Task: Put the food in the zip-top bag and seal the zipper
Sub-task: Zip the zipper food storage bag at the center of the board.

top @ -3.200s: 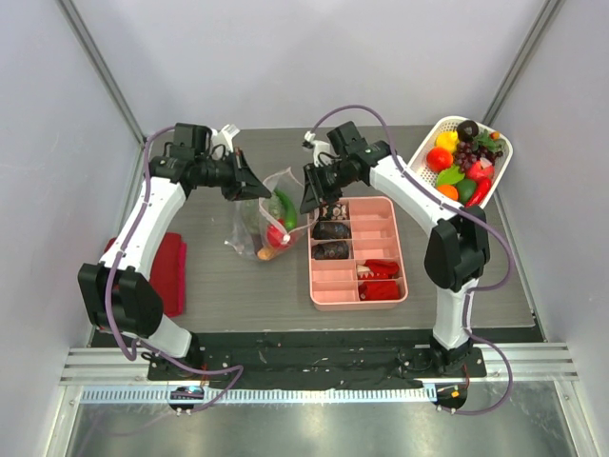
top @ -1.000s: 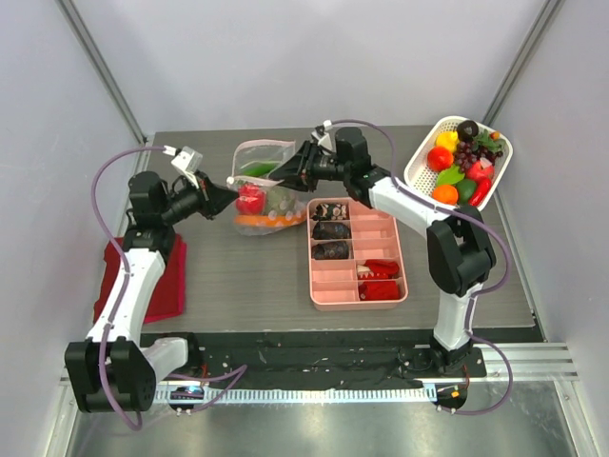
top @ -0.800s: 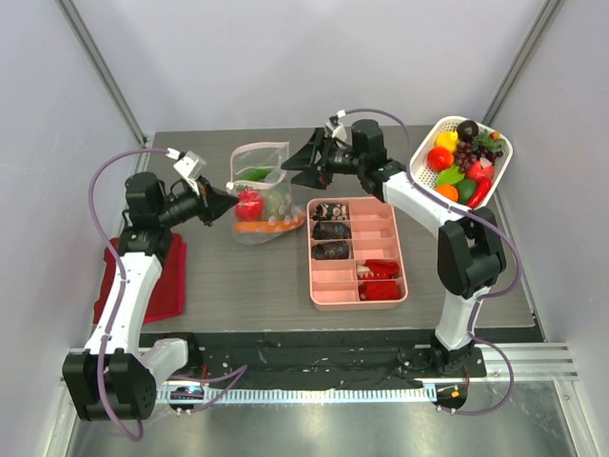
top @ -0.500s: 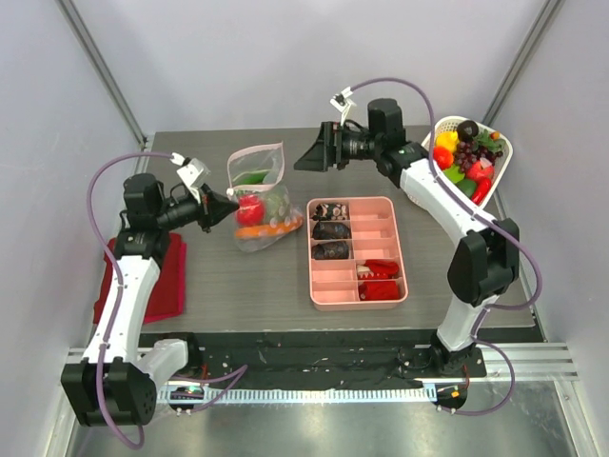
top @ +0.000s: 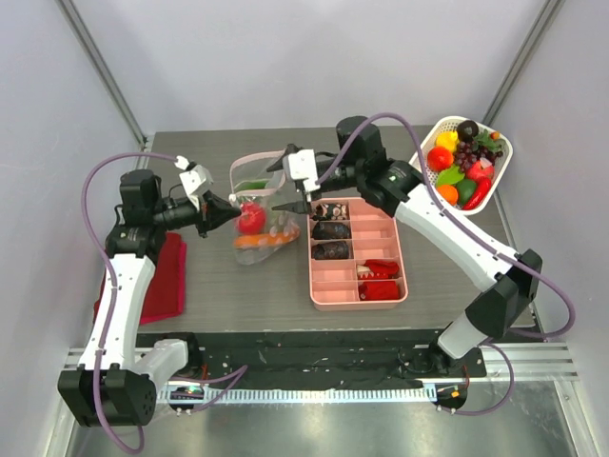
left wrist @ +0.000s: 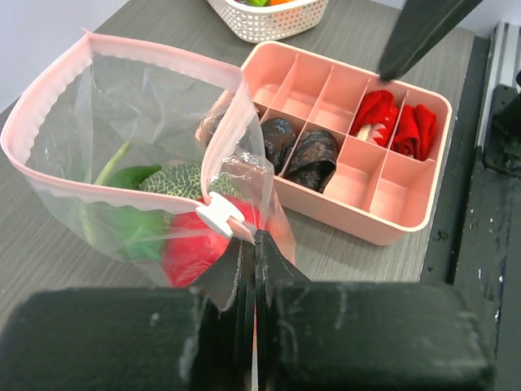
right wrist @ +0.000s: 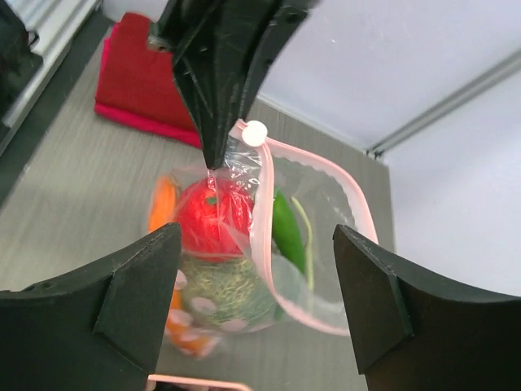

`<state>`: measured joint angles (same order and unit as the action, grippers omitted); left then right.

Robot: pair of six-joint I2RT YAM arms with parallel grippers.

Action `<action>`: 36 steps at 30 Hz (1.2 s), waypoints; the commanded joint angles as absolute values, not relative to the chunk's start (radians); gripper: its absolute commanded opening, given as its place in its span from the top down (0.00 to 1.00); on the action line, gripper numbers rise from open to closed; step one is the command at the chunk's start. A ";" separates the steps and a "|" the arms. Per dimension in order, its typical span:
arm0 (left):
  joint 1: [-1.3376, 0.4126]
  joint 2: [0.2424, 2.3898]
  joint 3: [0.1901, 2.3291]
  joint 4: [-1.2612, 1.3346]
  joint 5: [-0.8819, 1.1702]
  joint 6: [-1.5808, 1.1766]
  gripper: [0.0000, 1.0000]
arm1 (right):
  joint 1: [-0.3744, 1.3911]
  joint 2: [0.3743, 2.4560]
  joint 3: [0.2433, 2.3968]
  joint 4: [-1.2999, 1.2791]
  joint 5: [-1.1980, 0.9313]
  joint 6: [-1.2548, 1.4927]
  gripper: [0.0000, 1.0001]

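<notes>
The clear zip-top bag (top: 265,195) stands on the table with its mouth open and its pinkish zipper (left wrist: 122,50) unsealed. Inside is food: a red tomato (left wrist: 189,251), green pieces (left wrist: 122,224) and an orange piece (right wrist: 163,204). My left gripper (left wrist: 255,240) is shut on the bag's edge just beside the white slider tab (left wrist: 218,217), holding that corner up. My right gripper (top: 284,186) is open, hovering at the right side of the bag's mouth and touching nothing; its wrist view looks between its fingers (right wrist: 134,297) at the bag (right wrist: 326,204).
A pink compartment tray (top: 333,278) with dark lumps and red pieces lies right of the bag. A white basket (top: 419,160) with more toy fruit sits at the back right corner. A red folded cloth (top: 169,271) lies at the left, under my left arm.
My right gripper opened and let go of the bag's rim, swung back to the right, then returned to the bag's mouth. The left gripper kept its pinch, shifting slightly.
</notes>
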<state>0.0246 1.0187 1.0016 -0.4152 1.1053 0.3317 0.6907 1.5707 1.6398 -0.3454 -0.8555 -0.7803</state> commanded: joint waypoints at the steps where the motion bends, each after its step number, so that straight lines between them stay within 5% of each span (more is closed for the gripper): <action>1: 0.009 1.026 1.075 -0.549 1.175 0.489 1.00 | 0.730 1.636 1.722 -0.444 -0.871 -1.127 0.22; 24: -0.041 1.051 1.140 -0.951 1.166 0.885 1.00 | 0.899 1.812 1.963 -0.864 -0.851 -1.707 0.27; 36: -0.045 1.049 1.158 -1.031 1.163 0.957 1.00 | 0.939 1.881 2.020 -0.882 -0.759 -1.701 0.64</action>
